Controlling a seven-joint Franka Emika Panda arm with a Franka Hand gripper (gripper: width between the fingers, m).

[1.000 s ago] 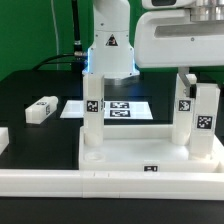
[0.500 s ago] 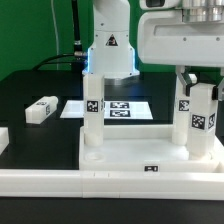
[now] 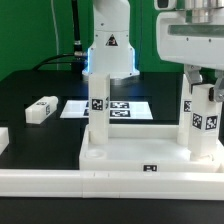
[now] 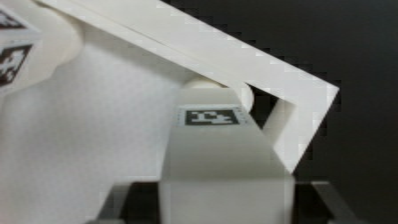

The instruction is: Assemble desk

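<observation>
At the upper right of the exterior view, the gripper [image 3: 200, 76] sits on top of the near right leg [image 3: 205, 128]. The arm comes straight down, wrist vertical, fingers pointing at the table. The fingers are clamped on that leg's upper end. The wrist view backs this: the leg runs straight out from between them, tag toward the camera, foot at a corner of the tabletop [image 3: 130, 150]. The tabletop lies rim-up across the lower frame. Two more legs stand upright on it: the far right leg [image 3: 186, 100] just behind the held one, and the left leg [image 3: 96, 118] toward the exterior view's left. The fourth leg [image 3: 42, 108] lies loose on the black table [image 3: 30, 80] at mid left, well apart. The marker board [image 3: 125, 108] lies behind the tabletop.

Step, my read: seating this leg in its corner. Next move likely means letting go, staying around the leg's top, then closing again for another turn. Fully seated or not: can't tell.
</observation>
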